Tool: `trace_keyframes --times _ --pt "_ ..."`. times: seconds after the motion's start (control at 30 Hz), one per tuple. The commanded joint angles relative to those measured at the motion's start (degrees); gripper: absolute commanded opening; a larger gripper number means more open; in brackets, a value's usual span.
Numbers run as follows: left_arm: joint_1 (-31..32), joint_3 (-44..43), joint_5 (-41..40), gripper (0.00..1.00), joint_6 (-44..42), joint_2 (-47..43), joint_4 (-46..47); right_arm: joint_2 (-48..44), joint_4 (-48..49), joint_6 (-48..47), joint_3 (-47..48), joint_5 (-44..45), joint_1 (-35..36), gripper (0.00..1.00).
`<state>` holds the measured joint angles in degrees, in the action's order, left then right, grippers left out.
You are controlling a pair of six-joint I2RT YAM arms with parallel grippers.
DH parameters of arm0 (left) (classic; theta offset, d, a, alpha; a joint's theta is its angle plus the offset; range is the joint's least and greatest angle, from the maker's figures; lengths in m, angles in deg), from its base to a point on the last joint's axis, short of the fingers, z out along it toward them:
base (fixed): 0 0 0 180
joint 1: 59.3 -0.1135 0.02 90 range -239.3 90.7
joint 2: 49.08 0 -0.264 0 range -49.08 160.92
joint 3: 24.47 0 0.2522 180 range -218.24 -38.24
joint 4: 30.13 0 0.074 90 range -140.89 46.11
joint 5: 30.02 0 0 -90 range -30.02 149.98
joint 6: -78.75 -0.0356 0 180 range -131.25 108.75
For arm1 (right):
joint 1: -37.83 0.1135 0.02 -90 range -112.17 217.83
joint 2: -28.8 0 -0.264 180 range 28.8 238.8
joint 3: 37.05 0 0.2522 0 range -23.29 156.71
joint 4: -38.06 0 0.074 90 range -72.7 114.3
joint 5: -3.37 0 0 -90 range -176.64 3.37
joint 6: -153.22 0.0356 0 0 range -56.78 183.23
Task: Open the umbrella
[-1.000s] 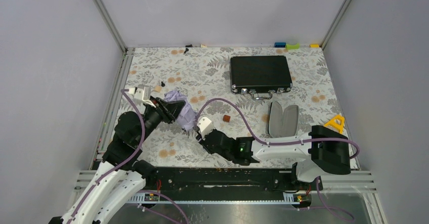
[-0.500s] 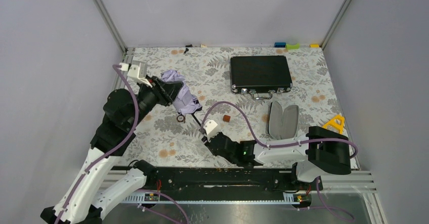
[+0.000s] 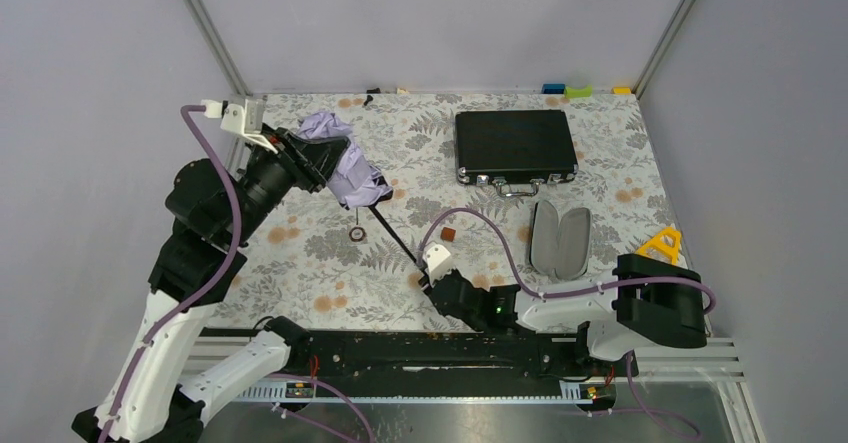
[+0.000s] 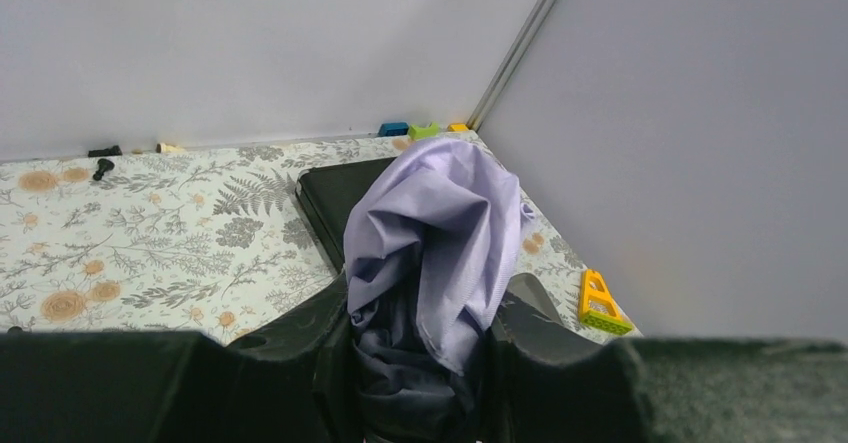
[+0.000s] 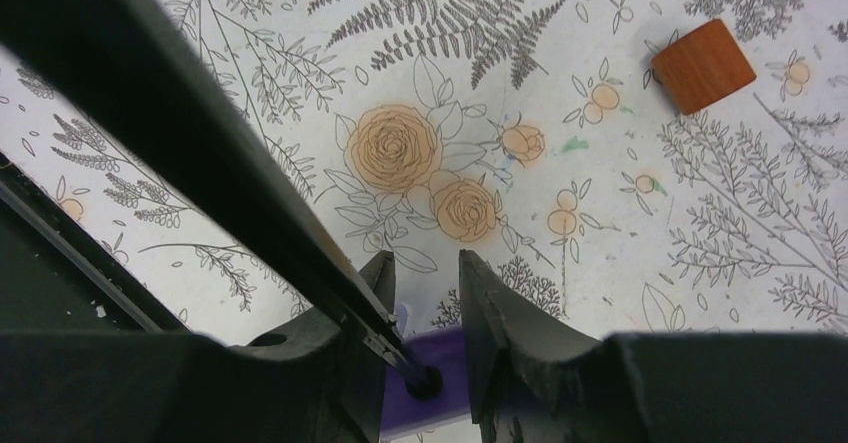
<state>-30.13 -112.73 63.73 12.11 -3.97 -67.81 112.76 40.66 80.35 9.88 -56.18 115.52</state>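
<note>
The umbrella (image 3: 347, 168) hung stretched above the left half of the floral table (image 3: 610, 153), canopy (image 3: 340, 158) still bunched and unopened, its thin black shaft (image 3: 398, 242) slanting down toward the near edge. The left gripper (image 3: 322, 160) was clamped on the lavender fabric. The left wrist view showed it best: folds squeezed between both fingers (image 4: 325, 348), the canopy (image 4: 430, 233) flopping over the top. The right gripper (image 3: 430, 275) was closed on the handle knob (image 5: 420, 395), purple between the jaws and seen only in the right wrist view, with a brown block (image 5: 703, 66) beyond. The black briefcase (image 3: 515, 145), the open clamshell case (image 3: 558, 238) and a yellow triangle (image 3: 663, 241) lay off to the right. A second earlier the grippers sat close together; since then the left arm had pulled up and away, drawing the shaft out long.
</note>
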Motion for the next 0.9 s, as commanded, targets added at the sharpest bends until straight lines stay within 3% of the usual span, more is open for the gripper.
trace_keyframes --times 0.0,0.43,0.53,0.67,0.87 --pt "-0.6 -4.0 -4.3 0.0 0.6 -0.5 13.5 -0.4 -6.9 3.5 -2.1 1.3 0.4 0.37" --pt "-0.6 -5.3 -6.0 0.0 1.1 0.3 14.8 -2.8 -8.3 6.5 -4.8 3.8 1.0 0.42" --pt "-0.6 1.1 -4.2 0.0 2.7 -0.9 17.8 -4.1 -8.7 6.6 -4.5 2.8 1.0 0.55" --pt "-0.6 8.0 -3.3 0.0 1.3 -0.8 17.6 -8.5 -9.8 6.3 -3.7 0.9 1.1 0.83" --pt "-0.6 13.7 0.9 0.0 1.7 -0.8 18.9 -19.4 -14.6 4.2 0.4 -0.9 1.1 0.93"
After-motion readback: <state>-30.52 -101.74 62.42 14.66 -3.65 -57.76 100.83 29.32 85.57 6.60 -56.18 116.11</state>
